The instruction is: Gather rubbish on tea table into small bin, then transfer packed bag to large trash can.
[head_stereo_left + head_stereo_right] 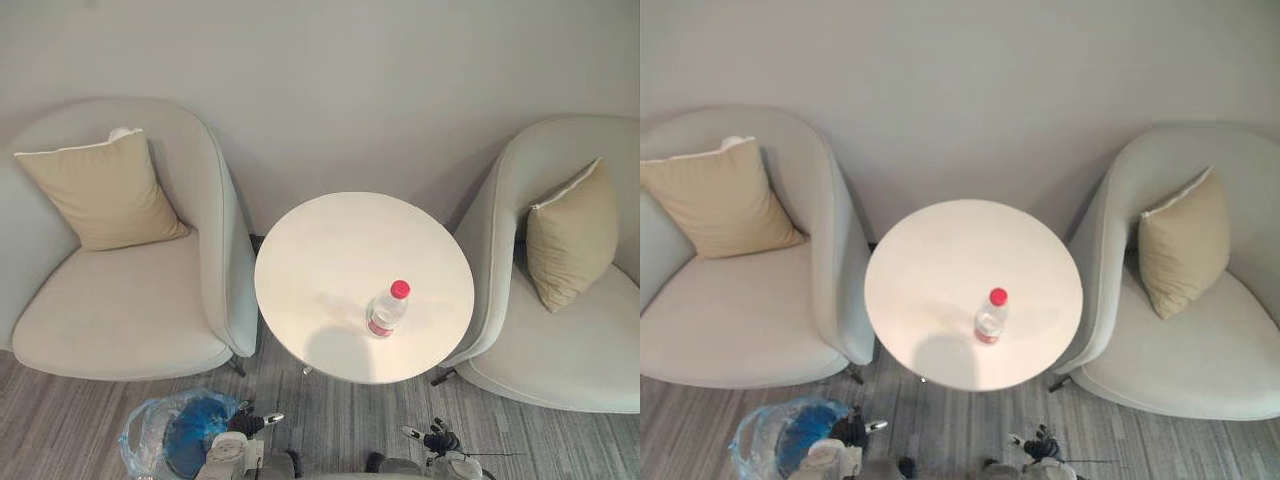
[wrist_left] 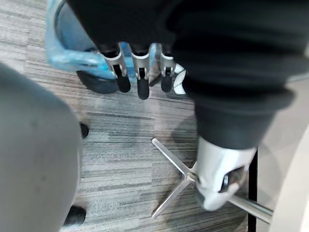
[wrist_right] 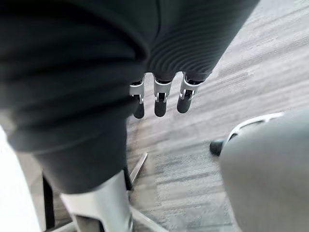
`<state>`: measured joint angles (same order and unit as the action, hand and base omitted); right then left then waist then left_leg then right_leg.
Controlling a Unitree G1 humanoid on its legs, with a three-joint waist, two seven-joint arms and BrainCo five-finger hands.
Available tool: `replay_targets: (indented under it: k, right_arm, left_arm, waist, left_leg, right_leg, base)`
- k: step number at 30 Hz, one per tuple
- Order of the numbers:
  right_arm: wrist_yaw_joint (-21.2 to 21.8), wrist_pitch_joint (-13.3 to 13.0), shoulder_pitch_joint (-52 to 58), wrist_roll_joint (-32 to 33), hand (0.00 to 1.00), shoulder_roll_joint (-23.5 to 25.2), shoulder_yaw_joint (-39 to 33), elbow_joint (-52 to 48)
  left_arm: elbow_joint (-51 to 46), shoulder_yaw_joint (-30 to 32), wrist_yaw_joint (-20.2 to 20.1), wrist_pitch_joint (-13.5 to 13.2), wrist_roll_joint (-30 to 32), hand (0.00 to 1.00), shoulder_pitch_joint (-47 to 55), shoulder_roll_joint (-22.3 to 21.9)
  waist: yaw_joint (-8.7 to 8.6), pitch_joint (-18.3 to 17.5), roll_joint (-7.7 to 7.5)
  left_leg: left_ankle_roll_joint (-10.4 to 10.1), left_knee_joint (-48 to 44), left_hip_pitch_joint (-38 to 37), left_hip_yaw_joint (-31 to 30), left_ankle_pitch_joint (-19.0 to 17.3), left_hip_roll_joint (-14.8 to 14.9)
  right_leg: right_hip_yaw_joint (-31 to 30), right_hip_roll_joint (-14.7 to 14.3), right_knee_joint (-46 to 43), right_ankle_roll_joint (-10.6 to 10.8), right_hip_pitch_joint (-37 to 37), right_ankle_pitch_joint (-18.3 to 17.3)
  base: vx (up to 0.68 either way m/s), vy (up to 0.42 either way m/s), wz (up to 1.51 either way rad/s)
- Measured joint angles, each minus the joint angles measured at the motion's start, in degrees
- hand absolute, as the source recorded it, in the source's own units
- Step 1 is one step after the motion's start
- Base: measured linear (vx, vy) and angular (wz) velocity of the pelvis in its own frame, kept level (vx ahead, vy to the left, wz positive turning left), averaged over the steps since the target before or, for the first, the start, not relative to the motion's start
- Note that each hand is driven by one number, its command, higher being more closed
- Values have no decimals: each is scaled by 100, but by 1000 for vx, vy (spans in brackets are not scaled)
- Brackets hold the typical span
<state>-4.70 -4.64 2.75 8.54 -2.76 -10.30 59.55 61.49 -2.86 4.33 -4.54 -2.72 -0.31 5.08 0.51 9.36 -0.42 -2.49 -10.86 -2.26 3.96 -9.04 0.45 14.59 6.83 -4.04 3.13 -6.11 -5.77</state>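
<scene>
Two pale grey armchairs flank the scene: the left armchair (image 1: 120, 320) is cut off at the view's edge, and so is the right armchair (image 1: 585, 365). Each has a tan cushion leaning on its back, one on the left (image 1: 100, 190) and one on the right (image 1: 570, 235). Between them stands the round white tea table. The small bin (image 1: 160, 435), lined with a blue plastic bag, sits on the grey striped floor near the tea table's front left edge. It is partly cut off at the bottom, and what lies inside it cannot be made out. A clear plastic bottle (image 1: 387, 310) with a red cap stands upright on the tea table, toward its front right.

The left hand (image 2: 140, 63) hangs low just beside the bin, fingers straight and relaxed, holding nothing. The right hand (image 3: 161, 94) hangs over the floor in front of the tea table, fingers likewise loose and empty.
</scene>
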Motion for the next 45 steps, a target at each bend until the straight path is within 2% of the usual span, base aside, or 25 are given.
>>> replay_targets:
  k: [3, 6, 11, 13, 19, 24, 30, 36, 45]
  right_arm:
    - [-77, -11, -1, -175, 0, -10, 74, -86]
    - [-159, -26, 112, -189, 0, -22, 164, -591]
    - [-399, -185, 536, -426, 0, -311, 145, -2531]
    - [-450, -250, 595, -534, 0, -361, 137, -2870]
    - [-522, -388, 890, -1122, 0, -301, 158, -3922]
    - [-535, -449, 1064, -1727, 0, -276, 394, -4602]
    - [-531, -546, 1034, -2208, 0, -403, 937, -4759]
    - [-531, -552, 687, -2215, 0, -452, 1335, -4733]
    - [-737, -551, 208, -2187, 0, -451, 1318, -4193]
  left_arm:
    - [1, -100, 5, 2, 36, 0, 18, 60]
    - [0, -99, 37, 1, 39, 0, 56, 65]
    - [-4, -94, 54, 0, 49, 0, 114, 82]
    - [-4, -94, 55, -1, 56, 0, 131, 83]
    - [-28, -114, 54, -9, 151, 0, 167, 92]
    - [-124, -340, 51, -13, 269, 0, 191, 124]
    - [-175, -553, 53, -17, 303, 0, 206, 138]
    - [-250, -558, 53, -23, 317, 0, 241, 135]
    - [-255, -541, 75, -28, 309, 0, 243, 130]
  waist:
    - [1, -5, -8]
    - [-6, -26, -9]
    - [-28, -67, -21]
    - [-38, -87, -44]
    - [-52, -110, -88]
    - [-60, -114, -89]
    - [-53, -149, -40]
    - [-27, -157, -24]
    - [3, -142, -3]
  left_leg:
    - [32, 72, -27, -16, 21, 10]
    - [38, 156, -110, -54, 28, 29]
    - [77, 370, -175, -54, 78, 29]
    - [77, 396, -164, -58, 79, 21]
    - [111, 499, -152, -152, 160, -13]
    - [79, 820, -179, -215, 395, -12]
    - [48, 1036, -180, -323, 575, 2]
    - [46, 1087, -156, -522, 616, -19]
    - [65, 1082, -20, -823, 643, -61]
  right_leg:
    - [-16, -40, 97, 3, -52, 19]
    - [-51, -90, 254, -28, -151, 81]
    - [-249, -127, 536, -23, -145, 303]
    - [-259, -129, 601, -4, -146, 347]
    - [-257, -118, 688, 11, -136, 472]
    - [-252, -141, 830, 2, -83, 635]
    - [-200, -163, 832, 7, 7, 667]
    - [-2, -162, 861, 11, -35, 664]
    - [260, -160, 910, 12, -96, 656]
  base:
    - [72, -37, -3]
    - [26, -40, -9]
    - [-8, -8, -19]
    - [-24, 12, -5]
    - [-71, 2, 2]
    - [-98, -25, 1]
    - [-79, -28, 6]
    - [-13, -11, 16]
    - [22, -2, 17]
